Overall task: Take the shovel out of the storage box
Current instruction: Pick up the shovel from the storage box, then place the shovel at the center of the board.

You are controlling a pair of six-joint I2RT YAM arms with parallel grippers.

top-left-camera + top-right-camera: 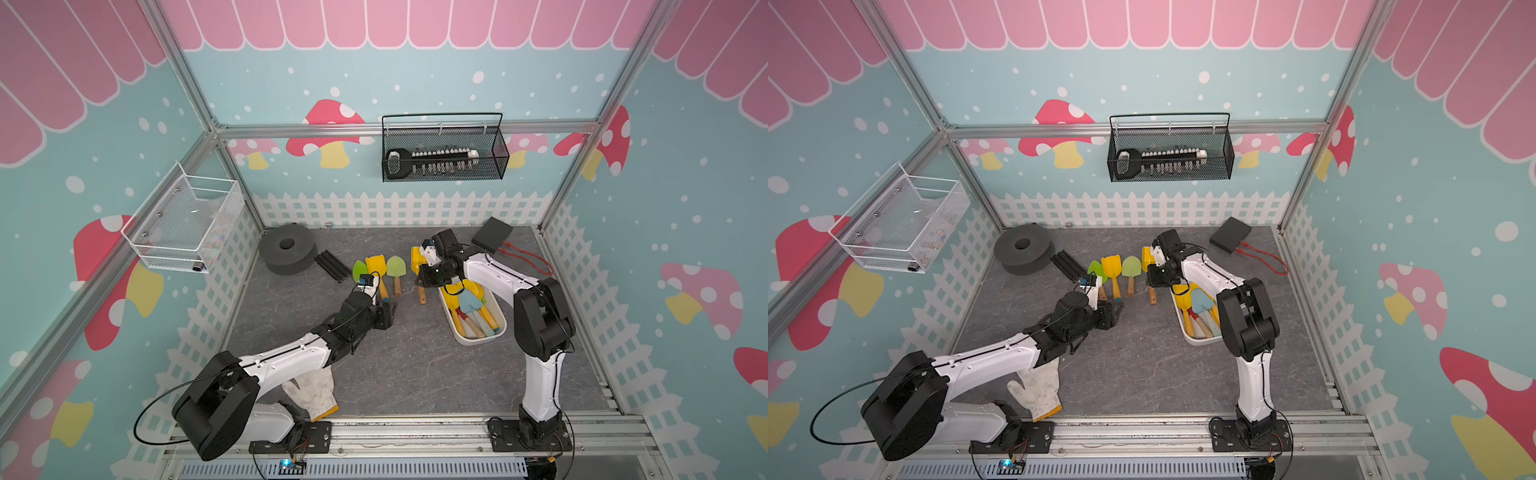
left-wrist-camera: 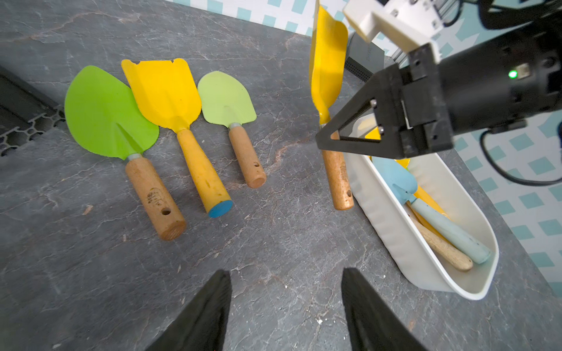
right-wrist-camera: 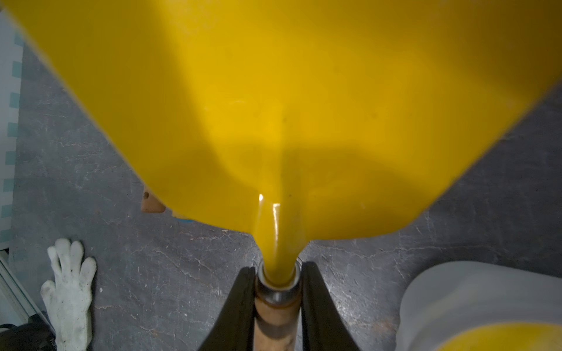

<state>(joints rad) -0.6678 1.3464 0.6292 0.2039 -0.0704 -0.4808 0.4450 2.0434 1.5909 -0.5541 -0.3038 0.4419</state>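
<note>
Risk noted: the right gripper [image 3: 278, 269] is pinching the yellow shovel [image 3: 273, 106] only at the narrow metal collar between blade and wooden handle. The broad blade could be levering it loose, or the handle end could be knocking the storage box [image 2: 395, 234] wall just beside it. The jaws are standing narrowly apart, closed on that collar. The shovel is held up outside the box, just right of centre in both top views, with its blade projecting ahead of the claw and its handle trailing back between the jaws. The left gripper [image 2: 286, 272] is hanging half open, empty.
</note>
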